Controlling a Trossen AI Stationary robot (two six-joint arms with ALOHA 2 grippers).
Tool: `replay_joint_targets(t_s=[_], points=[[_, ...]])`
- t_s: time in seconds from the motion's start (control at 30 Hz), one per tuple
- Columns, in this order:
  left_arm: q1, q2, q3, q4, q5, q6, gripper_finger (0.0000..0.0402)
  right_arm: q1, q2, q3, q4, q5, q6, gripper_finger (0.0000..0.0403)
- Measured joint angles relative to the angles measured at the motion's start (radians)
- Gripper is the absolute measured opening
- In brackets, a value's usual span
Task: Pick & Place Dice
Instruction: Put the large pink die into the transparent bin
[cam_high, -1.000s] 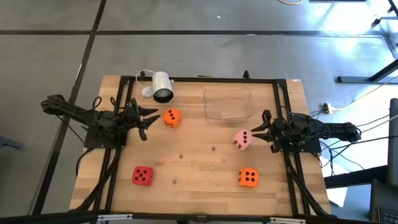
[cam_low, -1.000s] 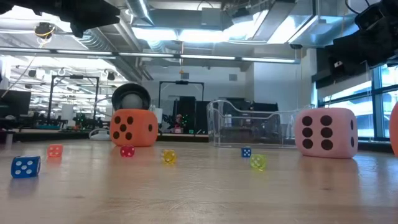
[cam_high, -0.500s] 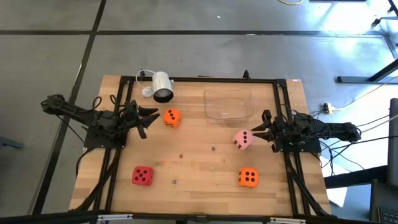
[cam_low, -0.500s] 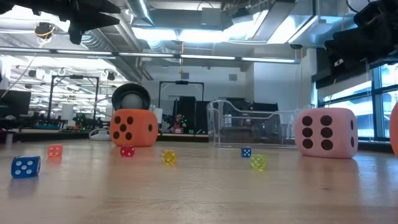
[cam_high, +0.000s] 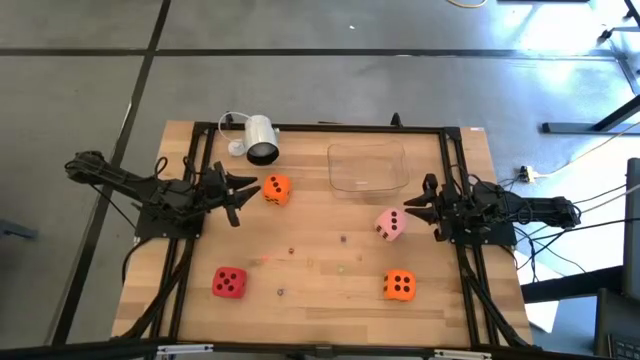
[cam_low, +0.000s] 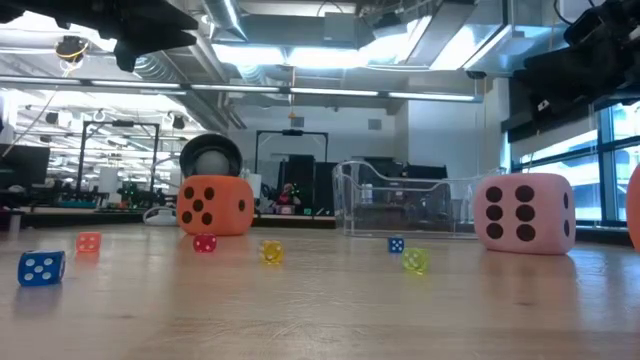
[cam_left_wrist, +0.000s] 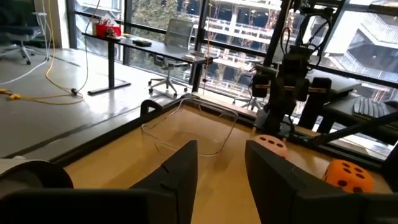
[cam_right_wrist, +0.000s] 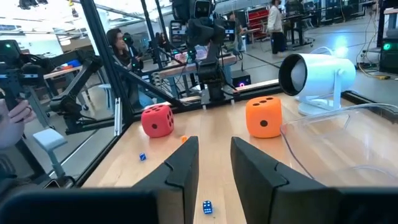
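Nearest the front edge sit the red foam die (cam_high: 229, 282) and one orange foam die (cam_high: 399, 286). Mid-table, the pale pink foam die (cam_high: 390, 224) is just beside the right gripper (cam_high: 413, 209), fingers spread, holding nothing — the left gripper (cam_high: 246, 187), also spread, points at the other orange foam die (cam_high: 276, 189). Farther back: clear plastic tray (cam_high: 367, 167).

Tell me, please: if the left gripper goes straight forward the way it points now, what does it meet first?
Most likely the orange die. In the high view the left gripper, fingers open, points across the table with that die just ahead of its tips. It may hover above the die, so it could pass over it; height is unclear.
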Motion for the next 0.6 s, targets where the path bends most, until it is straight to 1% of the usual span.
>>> replay_joint_targets(t_s=[0.07, 0.2, 0.3, 0.5, 0.6], points=[[0.000, 0.000, 0.000, 0.000, 0.004, -0.017, 0.0128, 0.000, 0.000, 0.000, 0.021, 0.000, -0.002, 0.0096], [-0.001, 0.000, 0.000, 0.000, 0.009, -0.107, 0.0128, 0.000, 0.000, 0.000, 0.063, 0.000, 0.020, 0.0096], [0.000, 0.000, 0.000, 0.001, 0.004, -0.119, 0.0127, 0.000, 0.000, 0.000, 0.108, 0.010, 0.016, 0.0096], [0.000, 0.000, 0.000, 0.001, -0.067, -0.119, 0.0127, 0.000, 0.000, 0.000, 0.150, 0.056, -0.026, 0.0096], [0.000, 0.000, 0.000, 0.000, -0.127, -0.074, 0.0127, 0.000, 0.000, 0.000, 0.152, 0.124, -0.052, 0.0096]])
